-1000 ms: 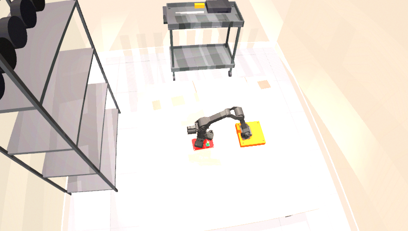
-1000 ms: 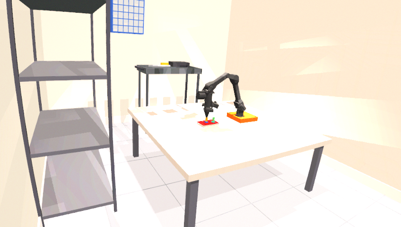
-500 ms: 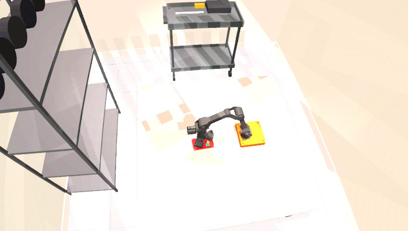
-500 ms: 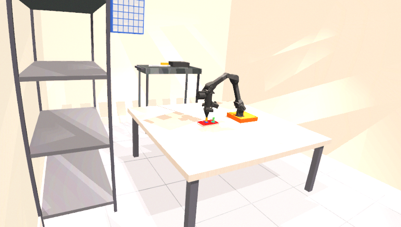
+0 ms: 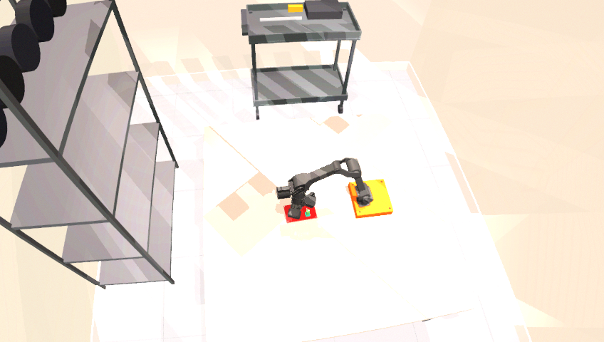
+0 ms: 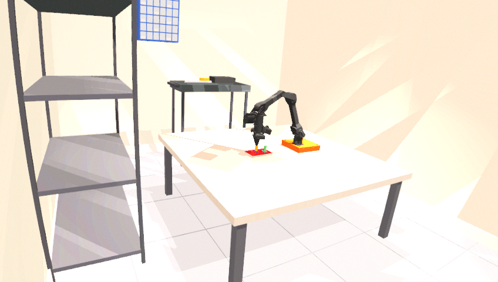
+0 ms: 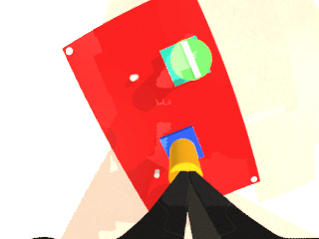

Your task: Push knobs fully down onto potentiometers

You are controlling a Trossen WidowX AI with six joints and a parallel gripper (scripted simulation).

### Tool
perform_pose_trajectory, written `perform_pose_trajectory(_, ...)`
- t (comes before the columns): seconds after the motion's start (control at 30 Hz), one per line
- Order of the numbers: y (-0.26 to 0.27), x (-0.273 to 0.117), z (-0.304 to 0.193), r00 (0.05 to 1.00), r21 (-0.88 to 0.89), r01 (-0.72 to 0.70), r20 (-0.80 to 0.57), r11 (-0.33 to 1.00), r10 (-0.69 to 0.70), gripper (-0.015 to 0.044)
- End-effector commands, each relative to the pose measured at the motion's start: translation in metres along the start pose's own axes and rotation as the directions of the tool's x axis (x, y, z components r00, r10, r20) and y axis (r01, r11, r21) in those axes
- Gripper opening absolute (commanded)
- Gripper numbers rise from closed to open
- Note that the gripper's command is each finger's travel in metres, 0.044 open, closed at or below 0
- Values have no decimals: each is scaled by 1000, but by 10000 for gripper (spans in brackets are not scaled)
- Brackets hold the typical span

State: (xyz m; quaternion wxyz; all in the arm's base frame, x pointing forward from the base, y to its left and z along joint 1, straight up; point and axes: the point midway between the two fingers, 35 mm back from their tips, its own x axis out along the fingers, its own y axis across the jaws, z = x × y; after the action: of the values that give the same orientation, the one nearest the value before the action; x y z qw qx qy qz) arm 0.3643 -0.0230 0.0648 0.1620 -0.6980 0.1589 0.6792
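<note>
The red circuit board stands on the table. A tall orange knob stands over the blue potentiometer. A green knob with a white line stands over the teal potentiometer. Whether either knob sits against its potentiometer is too small to tell. My gripper is shut, its fingertips together at the top of the orange knob, with nothing between them. In the top view the arm hides the orange knob.
The arm's base stands on a yellow-orange block to the right of the board. A shelf rack stands left of the table and a cart behind it. The green knob stands close beside the orange one.
</note>
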Motion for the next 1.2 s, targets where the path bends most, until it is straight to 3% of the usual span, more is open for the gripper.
perform_pose_trajectory(0.0,0,-6,0,1000,-3,-3,1,1000,3,0)
perform_pose_trajectory(0.27,0,-17,0,1000,-3,-3,1,1000,3,0)
perform_pose_trajectory(0.57,2,-11,4,1000,0,-5,11,1000,5,236)
perform_pose_trajectory(0.83,37,-38,85,1000,-2,-6,11,1000,6,440)
perform_pose_trajectory(1.0,60,-38,140,1000,-3,-7,12,1000,7,440)
perform_pose_trajectory(1.17,63,-37,148,1000,-3,-7,12,1000,7,440)
